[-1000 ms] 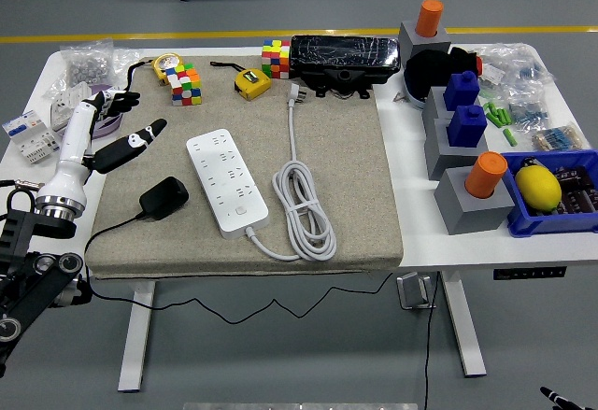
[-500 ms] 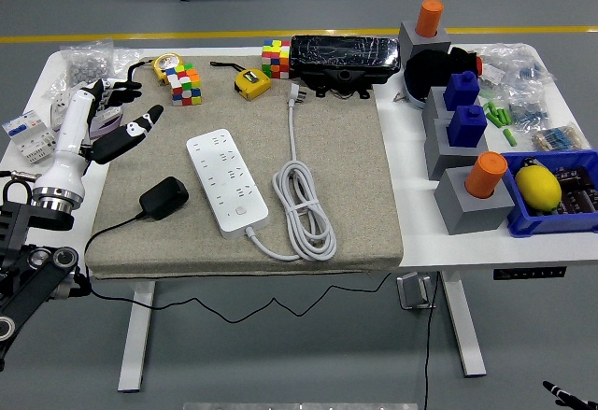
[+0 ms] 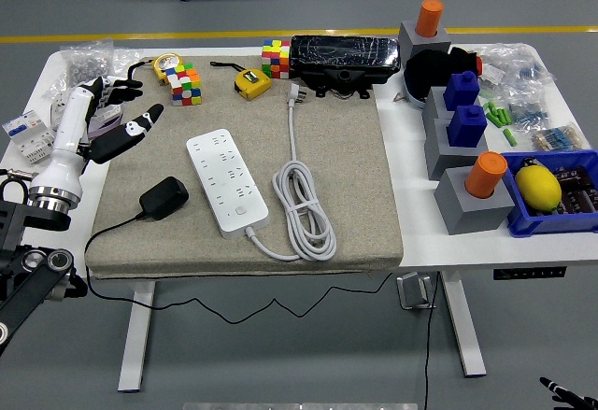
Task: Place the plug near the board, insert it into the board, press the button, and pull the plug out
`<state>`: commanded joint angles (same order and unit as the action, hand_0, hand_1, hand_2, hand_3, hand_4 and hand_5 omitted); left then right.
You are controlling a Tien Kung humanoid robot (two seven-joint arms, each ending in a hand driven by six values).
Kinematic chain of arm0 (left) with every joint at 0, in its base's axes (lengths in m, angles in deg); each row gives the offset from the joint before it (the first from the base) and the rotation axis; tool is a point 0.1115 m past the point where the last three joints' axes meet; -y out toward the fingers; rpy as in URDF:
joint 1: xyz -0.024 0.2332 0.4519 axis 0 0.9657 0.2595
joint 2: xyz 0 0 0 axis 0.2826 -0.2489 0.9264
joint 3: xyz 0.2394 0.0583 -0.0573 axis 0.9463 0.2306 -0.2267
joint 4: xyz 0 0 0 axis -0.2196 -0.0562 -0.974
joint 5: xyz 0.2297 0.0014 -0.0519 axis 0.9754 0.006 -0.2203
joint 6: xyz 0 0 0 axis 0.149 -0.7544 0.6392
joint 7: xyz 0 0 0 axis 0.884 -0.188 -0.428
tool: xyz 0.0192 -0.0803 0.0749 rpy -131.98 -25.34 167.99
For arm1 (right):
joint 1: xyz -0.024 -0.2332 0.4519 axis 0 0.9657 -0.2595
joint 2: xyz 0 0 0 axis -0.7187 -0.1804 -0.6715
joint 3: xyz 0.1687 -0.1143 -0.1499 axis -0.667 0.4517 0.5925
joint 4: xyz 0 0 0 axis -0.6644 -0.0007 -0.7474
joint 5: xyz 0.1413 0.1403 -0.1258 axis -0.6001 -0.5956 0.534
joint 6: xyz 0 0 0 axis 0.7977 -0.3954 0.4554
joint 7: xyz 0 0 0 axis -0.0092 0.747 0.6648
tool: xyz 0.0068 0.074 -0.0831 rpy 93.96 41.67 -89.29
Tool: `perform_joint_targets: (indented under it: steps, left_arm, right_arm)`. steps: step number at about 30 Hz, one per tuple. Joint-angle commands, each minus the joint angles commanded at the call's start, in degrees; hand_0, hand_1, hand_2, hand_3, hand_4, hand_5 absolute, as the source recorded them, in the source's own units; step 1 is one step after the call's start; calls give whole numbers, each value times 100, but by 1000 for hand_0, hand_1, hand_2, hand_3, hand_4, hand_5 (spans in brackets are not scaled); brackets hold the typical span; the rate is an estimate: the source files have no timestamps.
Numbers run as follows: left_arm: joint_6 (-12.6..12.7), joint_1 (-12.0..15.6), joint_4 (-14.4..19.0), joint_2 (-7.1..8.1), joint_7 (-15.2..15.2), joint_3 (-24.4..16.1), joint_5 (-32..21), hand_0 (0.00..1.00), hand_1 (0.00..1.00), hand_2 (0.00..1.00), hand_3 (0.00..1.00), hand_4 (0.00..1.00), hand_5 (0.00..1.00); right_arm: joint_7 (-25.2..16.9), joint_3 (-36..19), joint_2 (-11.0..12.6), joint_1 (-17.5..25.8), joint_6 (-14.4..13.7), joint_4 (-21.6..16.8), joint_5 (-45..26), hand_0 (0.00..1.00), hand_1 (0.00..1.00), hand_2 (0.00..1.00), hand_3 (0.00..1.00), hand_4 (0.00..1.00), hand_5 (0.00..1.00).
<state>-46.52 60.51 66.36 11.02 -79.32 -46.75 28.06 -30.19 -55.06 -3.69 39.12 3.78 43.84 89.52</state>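
Note:
A white power strip [image 3: 227,180] lies on the beige mat [image 3: 346,186], its white cable [image 3: 301,206] coiled to its right and ending in a plug [image 3: 294,93] near the mat's far edge. A black plug adapter [image 3: 163,196] lies on the mat left of the strip, its thin black cord running off the near edge. My left hand [image 3: 117,120] hovers over the table's left side, up and left of the adapter, fingers spread and holding nothing. Only a small black tip of the right arm [image 3: 561,393] shows at the bottom right corner.
Colour cubes [image 3: 185,83] [image 3: 273,57], two tape measures [image 3: 251,82], a black case [image 3: 344,58] stand at the back. Grey blocks with orange and blue pieces [image 3: 472,186] and a blue bin [image 3: 551,195] with a yellow object fill the right. Small parts [image 3: 28,134] lie far left.
My left arm has risen slightly. Nothing on the mat has moved.

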Motion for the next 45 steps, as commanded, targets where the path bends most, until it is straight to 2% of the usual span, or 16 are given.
perform_joint_targets:
  steps: [16,33,39,45]
  left_arm:
    - [-82,169,76,56,-105,18,76,668,644,609,606,855,381]
    - [-218,478,149,83,-264,60,163,668,645,607,601,849,378]
    - [-267,530,174,79,-317,67,192,668,645,606,597,845,375]
    - [-339,534,177,84,-386,51,218,667,645,605,596,840,373]
  right_arm:
    - [11,14,-37,83,19,61,-17,653,650,635,564,986,553]
    - [11,-352,-177,254,32,171,51,653,651,639,567,989,557]
    - [15,-394,-229,271,47,209,46,652,651,638,567,988,558]
    - [36,-270,-180,241,71,291,0,653,651,639,568,989,558]
